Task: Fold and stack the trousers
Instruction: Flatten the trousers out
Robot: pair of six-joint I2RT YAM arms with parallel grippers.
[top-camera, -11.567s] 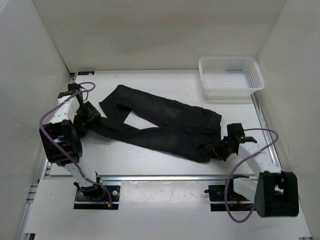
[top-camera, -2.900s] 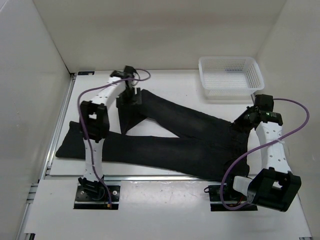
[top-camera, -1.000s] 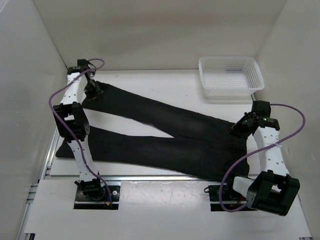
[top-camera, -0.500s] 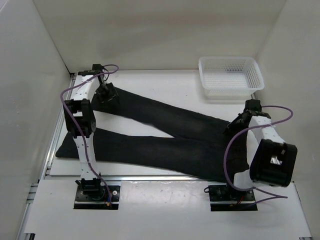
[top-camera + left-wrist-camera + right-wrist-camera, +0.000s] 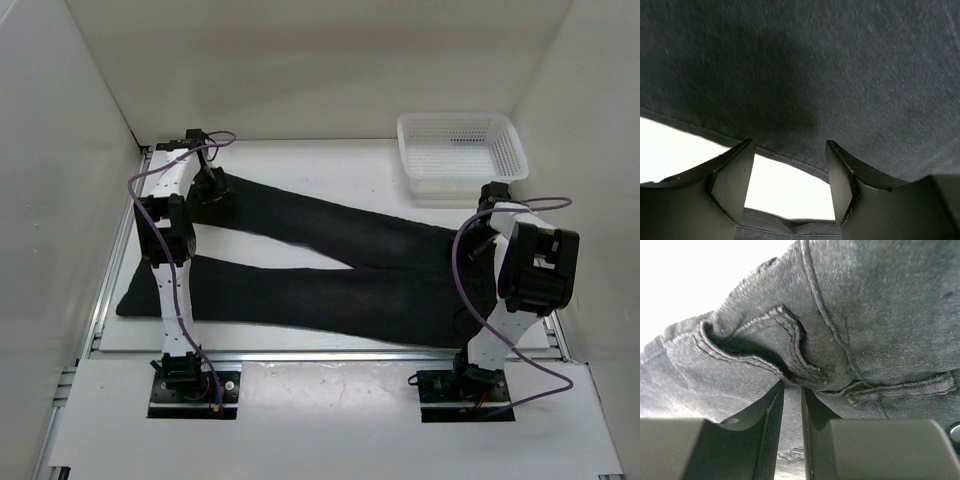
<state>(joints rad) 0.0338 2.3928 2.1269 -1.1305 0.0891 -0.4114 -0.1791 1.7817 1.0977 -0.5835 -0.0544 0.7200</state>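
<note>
Since half a second ago the right arm has reached out farther from its base, while the left arm has barely shifted. The trousers (image 5: 330,270), crossed over themselves in the oldest view, now lie flat on the table (image 5: 330,165) with both legs running left in a narrow V and the waistband at the right.

The left gripper (image 5: 211,190) sits over the end of the far leg, near the table's far-left corner. In the left wrist view its claw (image 5: 790,150) stands wide apart. The hemmed edge of the black cloth (image 5: 815,65) runs just past the fingertips (image 5: 732,175), bare white table shows in the gap, and nothing is held.

The right gripper (image 5: 476,246) is at the waistband end. In the right wrist view its claw (image 5: 792,385) is drawn almost together, leaving only a thin slit, and is pinched on a stitched fold of the fabric (image 5: 865,315).

A white mesh basket (image 5: 460,150) stands at the far right, apart from the trousers.
</note>
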